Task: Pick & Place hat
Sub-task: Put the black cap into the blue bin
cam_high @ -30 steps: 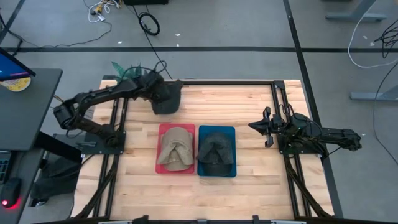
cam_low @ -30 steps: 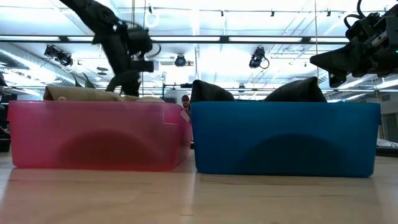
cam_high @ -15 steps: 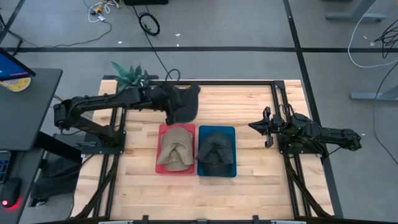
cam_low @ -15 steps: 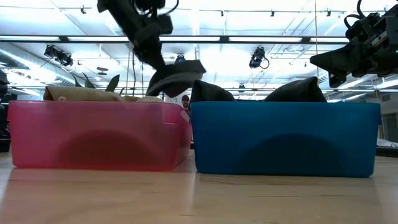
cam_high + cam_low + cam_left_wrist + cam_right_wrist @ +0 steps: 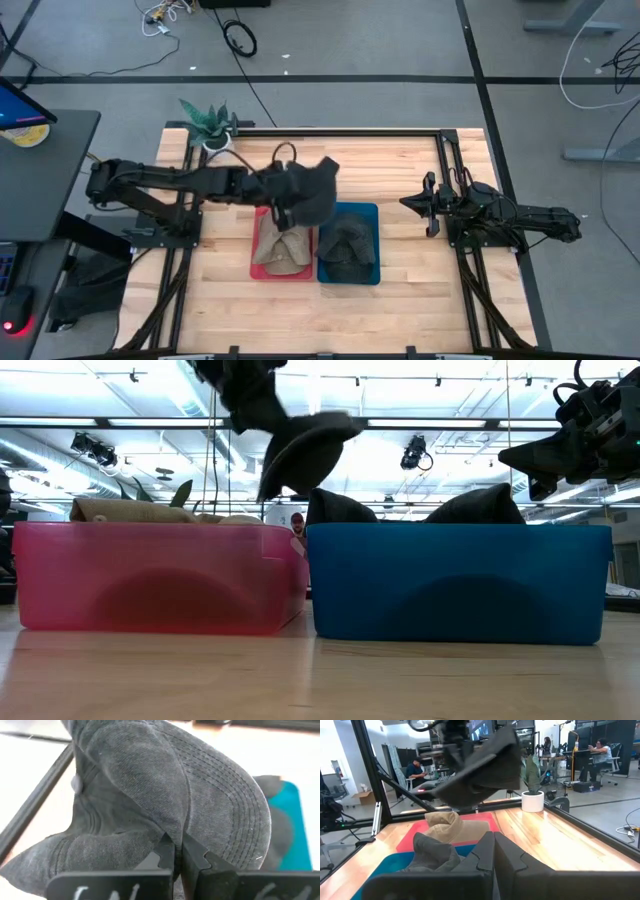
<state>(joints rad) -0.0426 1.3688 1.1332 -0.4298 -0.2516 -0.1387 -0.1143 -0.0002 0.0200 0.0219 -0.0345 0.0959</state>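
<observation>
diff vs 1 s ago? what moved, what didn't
The left gripper, shut on the dark grey cap, carried it from the table's far left edge toward the middle, now above the red bin and blue bin. Unchanged: both bins with their hats, and the right gripper, shut and parked on the right.

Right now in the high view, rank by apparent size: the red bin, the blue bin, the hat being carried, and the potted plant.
1. Blue bin and red bin: look alike; red is partly covered.
2. Dark hat, carried above the bins, so nearer the camera; rank unsure.
3. Potted plant, smallest.
</observation>
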